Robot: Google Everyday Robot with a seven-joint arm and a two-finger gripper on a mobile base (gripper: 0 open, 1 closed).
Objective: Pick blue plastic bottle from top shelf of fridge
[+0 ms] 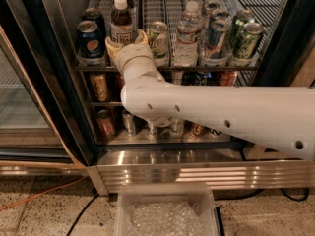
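The blue plastic bottle [122, 24] stands upright at the front of the top shelf [216, 64] of the fridge [197, 170]. It holds dark tea and has a white cap. My gripper [127, 39] is at the shelf's front edge, open, with one cream finger on each side of the bottle's lower part. The wrist hides the bottle's base. My white arm [221, 114] crosses in front of the two lower racks.
Blue Pepsi cans [90, 38] stand just left of the bottle and a pale green can [158, 42] just right. A clear water bottle [187, 36] and green cans [246, 41] follow. A clear plastic bin [167, 213] sits on the floor below. The open glass door [24, 107] is at the left.
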